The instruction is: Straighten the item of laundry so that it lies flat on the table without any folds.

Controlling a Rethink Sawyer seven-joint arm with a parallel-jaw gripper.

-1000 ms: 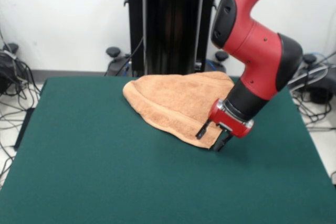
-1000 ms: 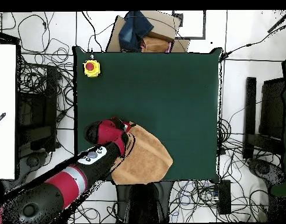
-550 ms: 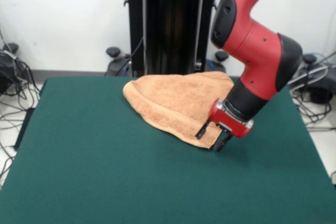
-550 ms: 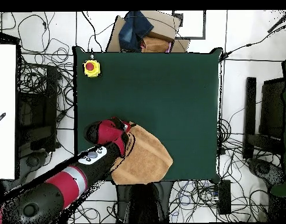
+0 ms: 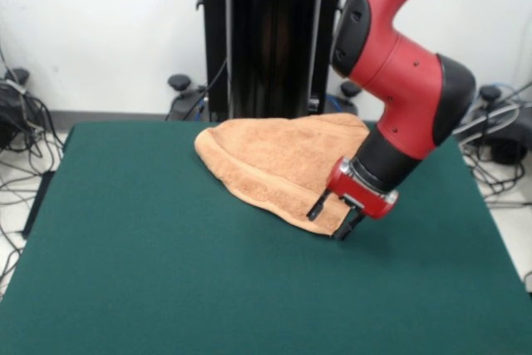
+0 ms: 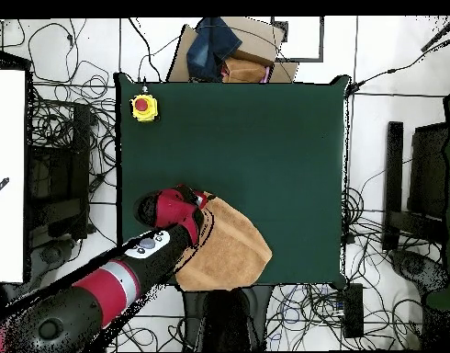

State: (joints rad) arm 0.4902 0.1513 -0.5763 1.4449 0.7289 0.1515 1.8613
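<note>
Front view: I see towel [image 5: 278,162] bunched in folded wedge at far side of desk [image 5: 166,272]. My hand [image 5: 329,218] sits at its near pointed corner, fingers apart, straddling edge, nothing gripped yet; I judge good spot for pulling the fold open.

Overhead view: arm covers that corner. Yellow button box [image 6: 143,108] well apart, no obstacle.

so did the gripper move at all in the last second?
Barely. In the front view the gripper has crept slightly left along the towel's near corner; the towel itself lies where it did on the table.
</note>
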